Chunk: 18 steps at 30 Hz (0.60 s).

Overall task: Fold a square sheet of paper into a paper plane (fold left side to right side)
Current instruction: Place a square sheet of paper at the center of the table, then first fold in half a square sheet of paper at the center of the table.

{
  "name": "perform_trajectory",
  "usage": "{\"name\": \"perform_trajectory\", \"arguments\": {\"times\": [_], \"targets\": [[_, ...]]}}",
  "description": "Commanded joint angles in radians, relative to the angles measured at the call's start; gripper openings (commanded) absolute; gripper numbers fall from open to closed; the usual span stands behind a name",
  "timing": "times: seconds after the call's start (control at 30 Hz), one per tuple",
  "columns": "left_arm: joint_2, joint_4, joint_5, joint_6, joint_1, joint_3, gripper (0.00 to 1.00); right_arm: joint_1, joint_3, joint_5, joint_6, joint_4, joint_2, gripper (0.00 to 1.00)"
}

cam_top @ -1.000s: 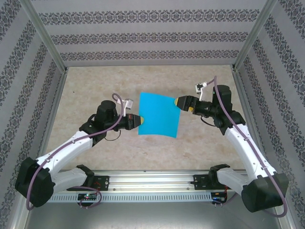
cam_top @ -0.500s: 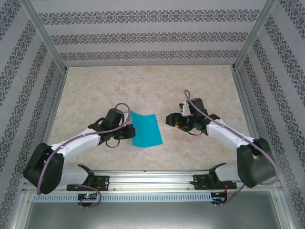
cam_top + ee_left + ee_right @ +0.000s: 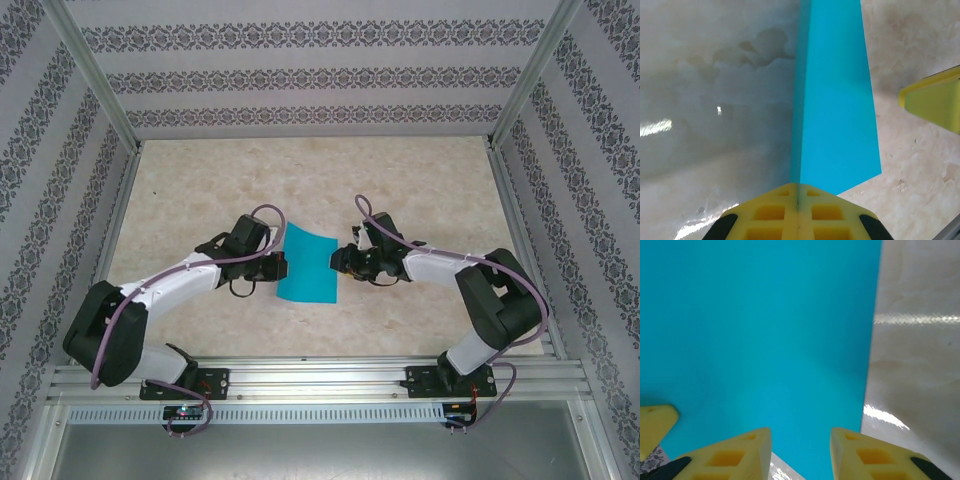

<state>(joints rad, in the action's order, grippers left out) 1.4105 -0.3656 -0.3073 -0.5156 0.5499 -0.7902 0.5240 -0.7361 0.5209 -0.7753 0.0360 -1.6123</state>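
Note:
The square sheet of paper [image 3: 308, 265] is bright teal and plain. My left gripper [image 3: 281, 268] is shut on its left edge. In the left wrist view the sheet [image 3: 835, 95] runs straight out from the shut left gripper [image 3: 798, 192] and stands on edge above the table. My right gripper [image 3: 341, 262] is open at the sheet's right edge. In the right wrist view the near edge of the sheet [image 3: 765, 330] reaches into the gap of the right gripper [image 3: 800, 440]. The fingers [image 3: 737, 455] do not touch it. A paper plane is out of view.
The beige marbled tabletop [image 3: 420, 180] lies around the sheet. Patterned walls [image 3: 320, 70] close off the back and sides, with metal posts [image 3: 95, 75] at the corners. A rail [image 3: 320, 380] carrying the arm bases runs along the near edge.
Both grippers have drawn in toward the near middle of the table, bringing the sheet along. The right gripper came down to the sheet's right edge and its jaws have narrowed.

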Motion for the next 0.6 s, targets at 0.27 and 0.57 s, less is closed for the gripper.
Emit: {"name": "perform_trajectory", "arguments": {"times": [0.27,0.57], "targets": [[0.008,0.043,-0.058,-0.010,-0.011,0.007,0.11,0.024,-0.060,-0.035,-0.029,-0.049,-0.115,0.30],[0.020,0.182,-0.193,-0.062,-0.011,0.028,0.40,0.030,-0.068,-0.057,-0.004,-0.013,-0.140,0.30]]}}
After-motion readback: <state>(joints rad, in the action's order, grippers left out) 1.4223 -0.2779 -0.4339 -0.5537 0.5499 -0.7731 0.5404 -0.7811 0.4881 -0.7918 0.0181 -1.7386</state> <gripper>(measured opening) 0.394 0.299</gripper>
